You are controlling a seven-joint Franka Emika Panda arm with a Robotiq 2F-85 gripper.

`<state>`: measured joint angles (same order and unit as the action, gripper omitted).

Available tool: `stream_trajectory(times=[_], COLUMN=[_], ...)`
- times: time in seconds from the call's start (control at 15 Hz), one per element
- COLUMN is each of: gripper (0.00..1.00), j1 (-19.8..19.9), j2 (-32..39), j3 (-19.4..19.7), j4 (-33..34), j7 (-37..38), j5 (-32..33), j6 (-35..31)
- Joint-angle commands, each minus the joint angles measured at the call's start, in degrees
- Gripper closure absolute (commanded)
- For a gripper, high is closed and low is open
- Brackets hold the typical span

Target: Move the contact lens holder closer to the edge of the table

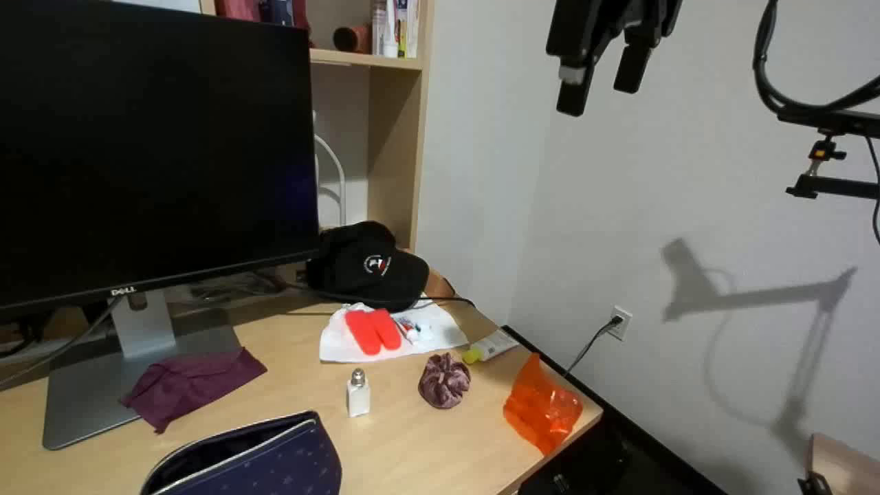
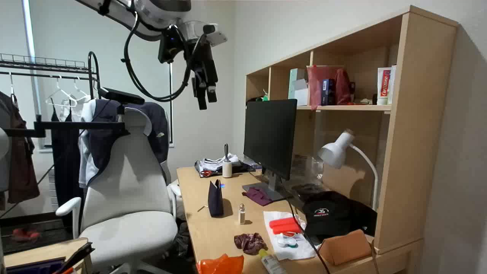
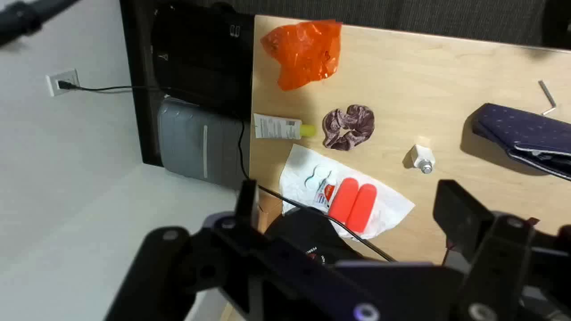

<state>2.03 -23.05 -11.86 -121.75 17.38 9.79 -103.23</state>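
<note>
The contact lens holder [image 3: 317, 177] lies flat on a white sheet [image 3: 389, 209] near the short end edge of the table [image 3: 401, 76], well back from the long front edge. The sheet probably serves as a clean mat, gathering small things: a little tube [image 3: 324, 195] beside the holder, perhaps touching, then two red pieces [image 3: 343, 200] side by side. A black cable [image 3: 290, 200] crosses the sheet and might hinder a low grasp. Nearer the front edge lies a scrunchie [image 3: 358, 122], and an orange bag [image 3: 308, 53] sits by the front corner, perhaps out of the way. High above, the fingers [image 3: 463, 217] stand wide apart, gripping nothing, presumably ready to straddle the holder.
</note>
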Motion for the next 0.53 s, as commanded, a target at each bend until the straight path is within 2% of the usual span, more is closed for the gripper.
stream_trajectory(times=[0.0, 0.27, 0.47], gripper=[0.00, 0.00, 0.00], j1=[-1.44, -1.86, -0.90], j2=[0.18, 1.71, 6.39], j3=[1.15, 1.85, 2.89], j4=[0.17, 1.27, 4.71], j7=[0.44, -0.89, 3.40], j5=[0.50, -0.21, -1.81], j6=[0.23, -0.32, 0.23])
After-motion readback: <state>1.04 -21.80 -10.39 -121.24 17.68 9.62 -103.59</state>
